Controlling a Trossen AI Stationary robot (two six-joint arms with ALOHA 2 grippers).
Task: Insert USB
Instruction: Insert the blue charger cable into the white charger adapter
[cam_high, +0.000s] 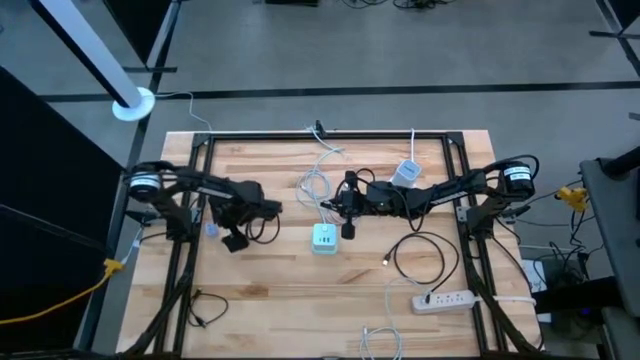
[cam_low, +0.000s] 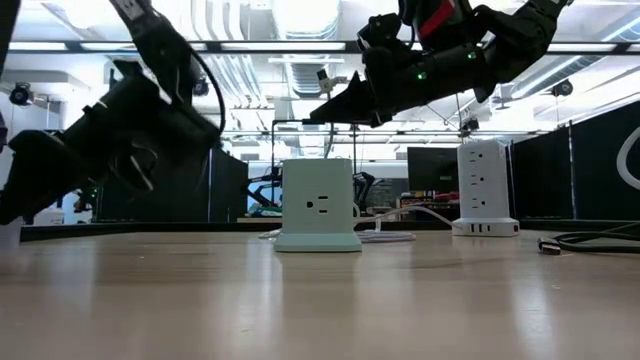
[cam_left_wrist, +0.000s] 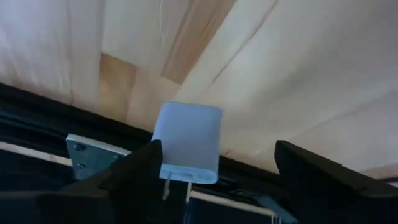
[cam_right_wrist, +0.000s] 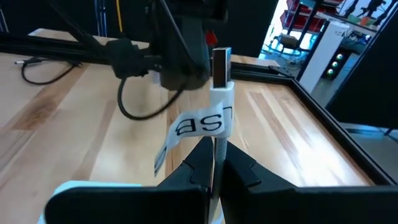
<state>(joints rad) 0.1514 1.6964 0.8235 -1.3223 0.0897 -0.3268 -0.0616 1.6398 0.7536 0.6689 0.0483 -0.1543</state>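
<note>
Where the wooden table (cam_high: 280, 300) runs out to its black metal frame (cam_high: 330, 133), most of the near half lies bare, with only a white power strip (cam_high: 445, 300) near the near right edge, a loop of black cable (cam_high: 420, 256) beside it, a white cable at the near edge and a small black cable at the near left. At the middle sits a pale green charging cube (cam_high: 324, 238), an outlet on its side in the low view; a white tower strip (cam_low: 483, 190) stands farther back on the right.

The left arm reaches in from the left edge, its left gripper (cam_left_wrist: 217, 171) over the table's left side with the fingers spread wide apart. A small light blue wall charger (cam_left_wrist: 188, 143) shows between them, its metal prongs toward the camera; it lies close against one finger, and whether they touch I cannot tell.

The right arm stretches in from the right, and the right gripper (cam_right_wrist: 214, 165) hangs just above and behind the cube, clenched on a USB plug (cam_right_wrist: 220, 65). The plug's metal end points away from the fingers. A white tag (cam_right_wrist: 202, 126) wrapped round it below the metal bears black letters that look like "BSE", read sideways.
</note>
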